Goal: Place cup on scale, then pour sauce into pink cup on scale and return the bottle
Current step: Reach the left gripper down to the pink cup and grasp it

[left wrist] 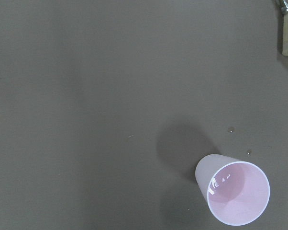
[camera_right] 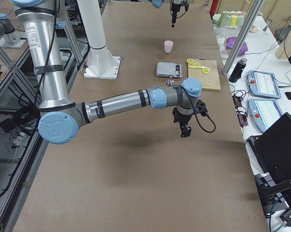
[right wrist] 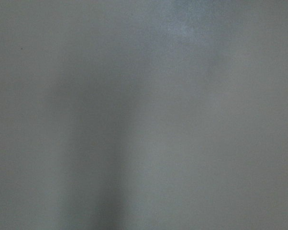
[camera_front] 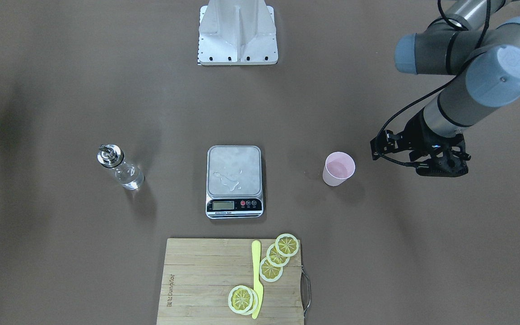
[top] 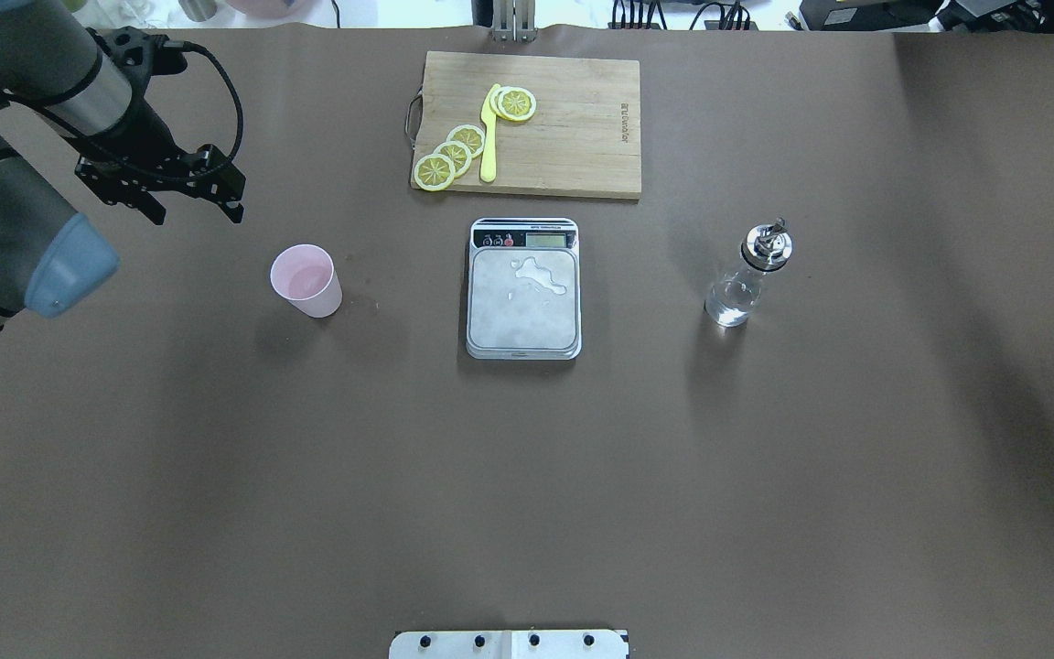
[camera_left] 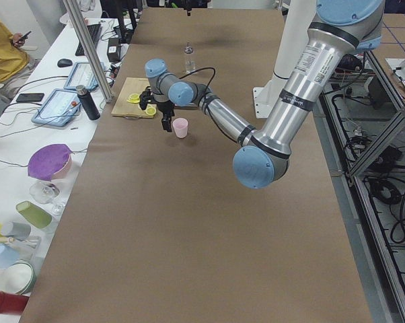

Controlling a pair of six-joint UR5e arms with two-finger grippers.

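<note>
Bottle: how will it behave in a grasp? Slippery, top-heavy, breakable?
The bottle looks like smooth clear glass, so probably slick and breakable if squeezed hard or dropped. Its metal pourer cap sits atop a narrow body with liquid seemingly only low down, so it may be top-heavy and tip if nudged. It stands upright, apart from the scale.

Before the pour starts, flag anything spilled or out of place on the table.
A puddle of clear liquid lies on the steel platform of the scale, toward its display end, though the cup is not yet on it. A few small drops also dot the table beside the cup. Nothing else stands out.
</note>
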